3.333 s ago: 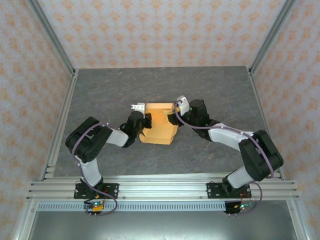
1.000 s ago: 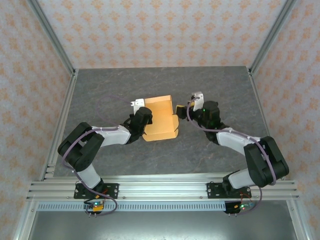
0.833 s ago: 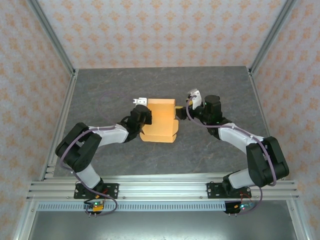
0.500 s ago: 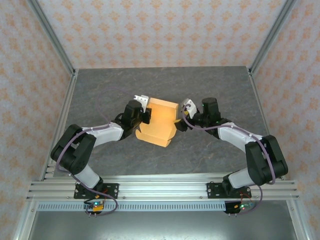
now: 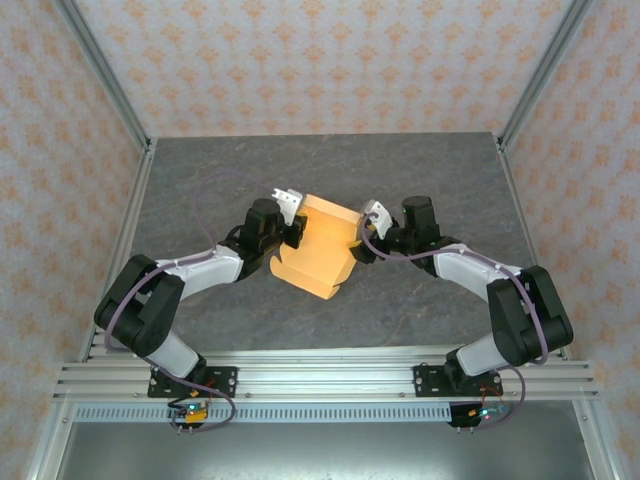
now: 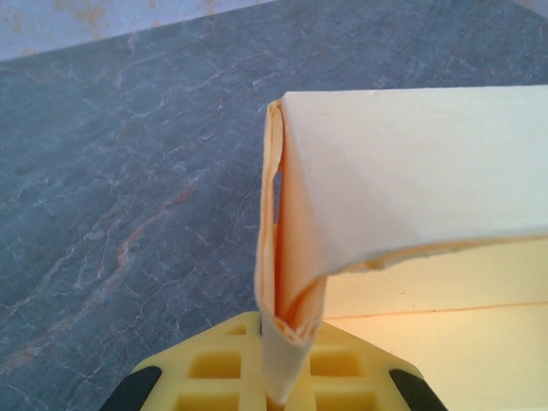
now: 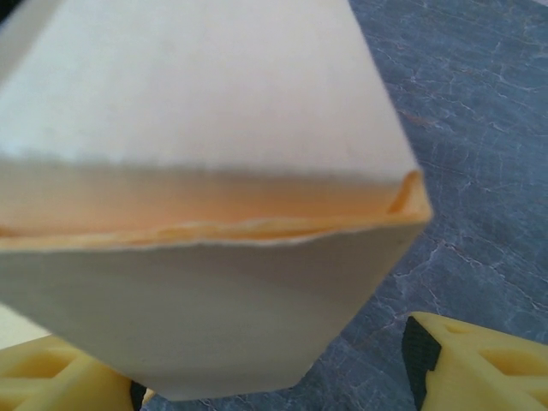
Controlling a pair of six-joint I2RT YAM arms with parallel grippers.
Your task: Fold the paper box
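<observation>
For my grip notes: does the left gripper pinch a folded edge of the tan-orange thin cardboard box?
Yes, a folded edge of the tan-orange cardboard box goes down between the closed fingers of the left gripper.

Even light; the paper box [image 7: 197,103] blurs (right wrist).

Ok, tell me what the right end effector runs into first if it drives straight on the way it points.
The paper box. Its folded side panel sits straight ahead of the right end effector, between the open fingers. Depth is hard to judge, but contact looks almost immediate.
</observation>
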